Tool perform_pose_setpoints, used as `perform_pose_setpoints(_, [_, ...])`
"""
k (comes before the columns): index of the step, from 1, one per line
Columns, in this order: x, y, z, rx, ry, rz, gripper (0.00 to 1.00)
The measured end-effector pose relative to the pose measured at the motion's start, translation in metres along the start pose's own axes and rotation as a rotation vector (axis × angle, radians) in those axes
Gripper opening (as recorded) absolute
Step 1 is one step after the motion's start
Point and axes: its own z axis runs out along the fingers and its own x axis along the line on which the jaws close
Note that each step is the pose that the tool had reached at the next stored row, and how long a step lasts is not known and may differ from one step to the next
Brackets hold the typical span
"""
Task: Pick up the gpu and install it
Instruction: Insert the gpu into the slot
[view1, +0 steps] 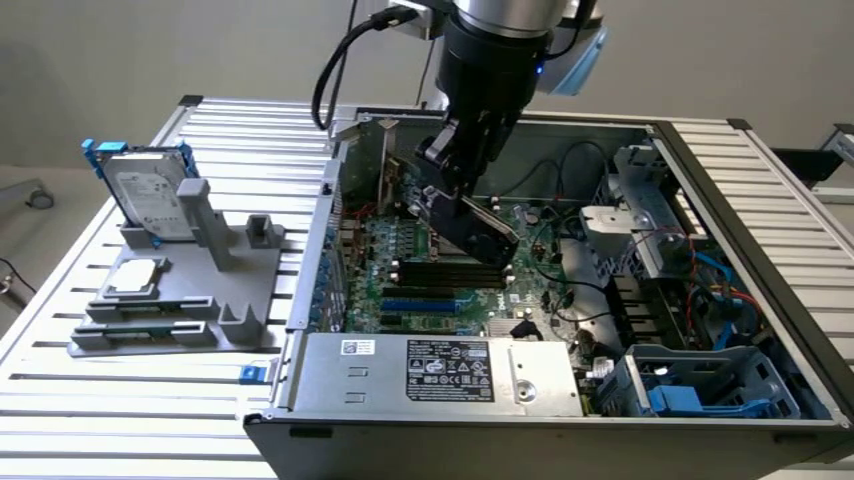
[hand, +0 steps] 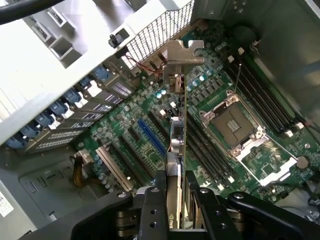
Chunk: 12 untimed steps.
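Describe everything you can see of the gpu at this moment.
The gpu is a thin green circuit card with a black cover on one face and a silver metal bracket at one end. The gripper clamps both faces partway along the card. The card hangs tilted inside the open computer case, over the motherboard, apparently not seated in a slot. Whether its lower edge touches the board cannot be told.
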Motion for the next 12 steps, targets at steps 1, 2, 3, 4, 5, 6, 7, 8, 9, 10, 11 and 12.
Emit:
perform_pose_setpoints(1, [0.0,0.0,0.0004,0.0036,-0.0009,-0.016,0.26])
perform_pose_setpoints(2, [0.0,-0.0001,0.0007,0.0071,-0.0018,-0.031,0.26])
perform_pose_setpoints(3, [-0.0001,-0.0001,0.0011,0.0106,-0.0028,-0.047,0.26])
perform_pose_setpoints(4, [-0.0001,-0.0001,0.0015,0.0144,-0.0036,-0.065,0.26])
perform_pose_setpoints(5, [-0.0001,-0.0001,0.0019,0.0179,-0.0044,-0.082,0.26])
perform_pose_setpoints(6, [-0.0001,-0.0002,0.0023,0.0215,-0.0052,-0.098,0.26])
perform_pose_setpoints(7, [-0.0001,-0.0002,0.0027,0.025,-0.0061,-0.114,0.26])
perform_pose_setpoints(8, [-0.0001,-0.0003,0.0031,0.0285,-0.0068,-0.13,0.26])
perform_pose_setpoints(9, [-0.0001,-0.0003,0.0035,0.032,-0.0077,-0.147,0.26])
perform_pose_setpoints(10, [-0.0002,-0.0003,0.0039,0.0356,-0.0084,-0.164,0.26])
perform_pose_setpoints(11, [-0.0002,-0.0004,0.0045,0.0386,-0.0089,-0.182,0.26])
perform_pose_setpoints(12, [-0.0002,-0.0005,0.0052,0.0409,-0.0087,-0.2,0.26])
